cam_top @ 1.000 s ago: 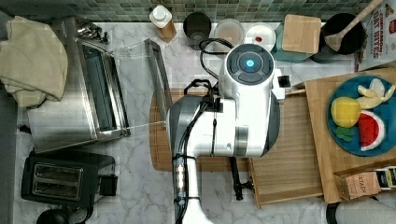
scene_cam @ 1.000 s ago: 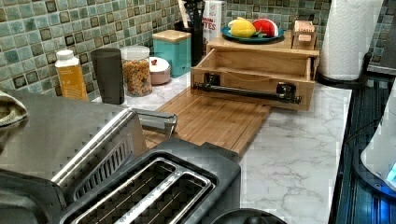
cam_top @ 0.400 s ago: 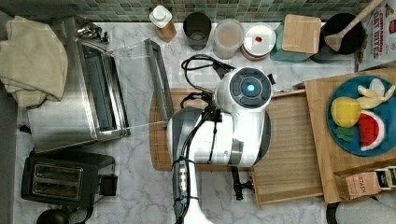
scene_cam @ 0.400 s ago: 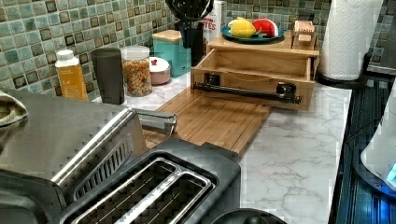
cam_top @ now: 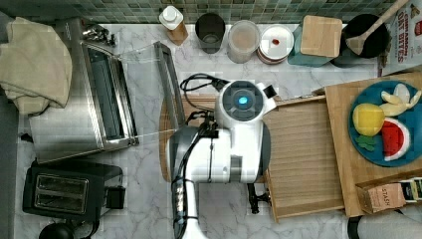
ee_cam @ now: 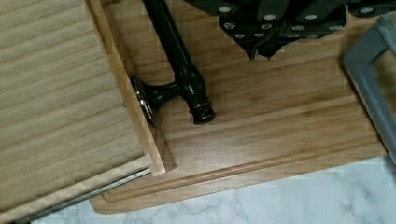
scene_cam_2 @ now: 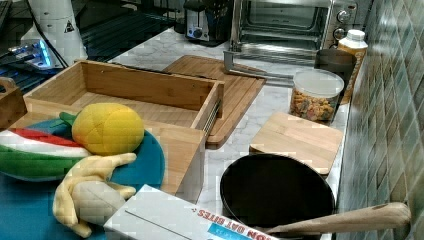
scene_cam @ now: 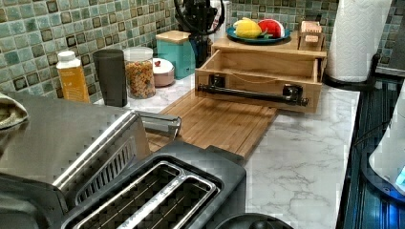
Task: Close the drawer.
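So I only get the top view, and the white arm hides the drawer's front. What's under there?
Observer: In the left view, a black bar handle runs across the front of the drawer, which stands pulled out.
Operator: Is the tool on it?
Observer: No. In the wrist view the tool hangs over the cutting board, apart from the handle.
Operator: Anything inside the drawer?
Observer: The right view shows bare wood inside it and a metal rail along its side.
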